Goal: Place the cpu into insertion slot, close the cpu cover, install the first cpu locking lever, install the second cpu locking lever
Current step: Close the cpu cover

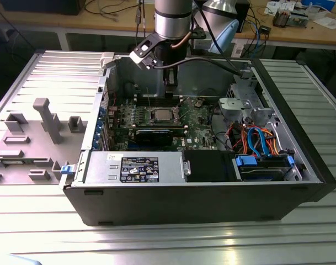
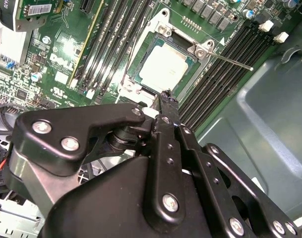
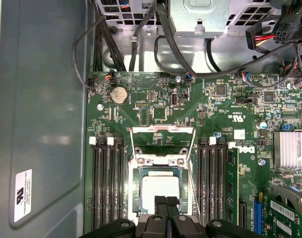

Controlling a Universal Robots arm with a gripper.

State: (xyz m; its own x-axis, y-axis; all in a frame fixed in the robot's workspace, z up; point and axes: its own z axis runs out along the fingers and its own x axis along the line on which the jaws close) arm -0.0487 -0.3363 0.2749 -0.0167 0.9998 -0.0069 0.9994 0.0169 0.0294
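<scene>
The cpu lies flat in the insertion slot on the green board, its silver top showing. It shows in both wrist views, the cpu inside the silver rim, and as a pale square in the exterior view. The cpu cover, a thin silver frame with a window, stands tilted up off the slot. A thin locking lever sticks out sideways from the slot. My gripper hangs just above the slot's edge, and its black fingertips are pressed together with nothing between them.
Long black memory slots run along both sides of the slot. A grey power supply box sits at the case's front, and a drive cage with orange and blue cables stands at the exterior view's right. A grey fixture plate lies outside the case.
</scene>
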